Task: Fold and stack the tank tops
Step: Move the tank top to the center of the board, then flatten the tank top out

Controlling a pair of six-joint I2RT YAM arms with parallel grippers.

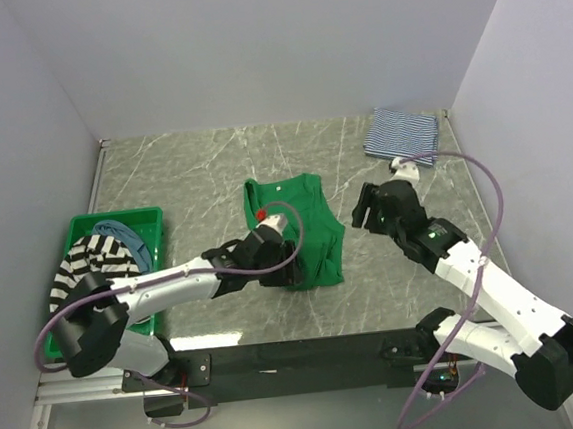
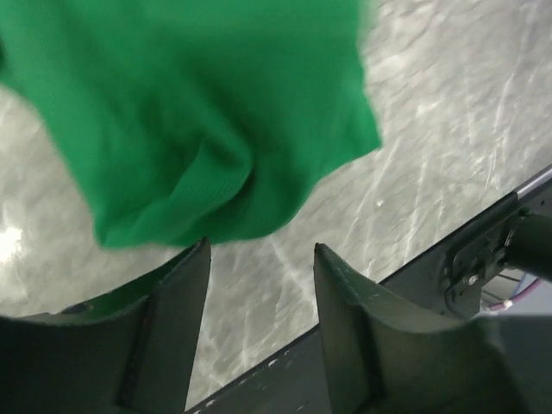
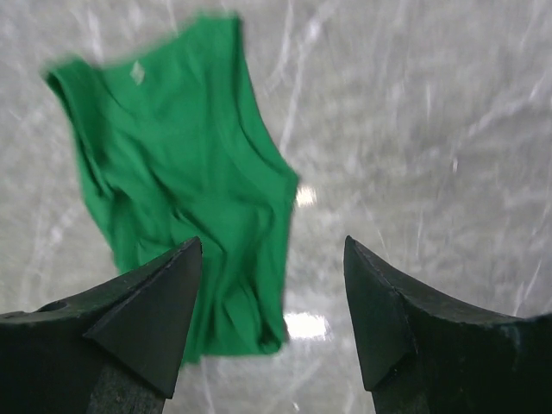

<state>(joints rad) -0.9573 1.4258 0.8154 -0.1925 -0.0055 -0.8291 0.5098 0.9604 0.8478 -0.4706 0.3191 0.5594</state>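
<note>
Two wrist views show left tool (image 2: pixel 260 246) and right tool (image 3: pixel 272 241) spread; only overhead shows the folded navy-striped top (image 1: pixel 402 132).

The left arm (image 1: pixel 167 283) and the right arm (image 1: pixel 494 292) are built from smooth white link shells joined by bulky black joint housings. A mauve cable (image 1: pixel 42 336) is looped out beside the left arm's lower joint, and a second mauve cable (image 1: pixel 501 191) is arched beside the right arm. A small red mark (image 1: pixel 262 215) is seen at the left wrist, and a green light (image 1: pixel 431 230) on the right arm's black forearm section. Both bases are mounted on a black rail (image 1: pixel 299 354). The left gripper (image 2: pixel 259 250) is formed of two dark, blunt, flat-faced fingers. The right gripper (image 3: pixel 272 246) is formed of two dark, pointed, wedge-shaped fingers.
</note>
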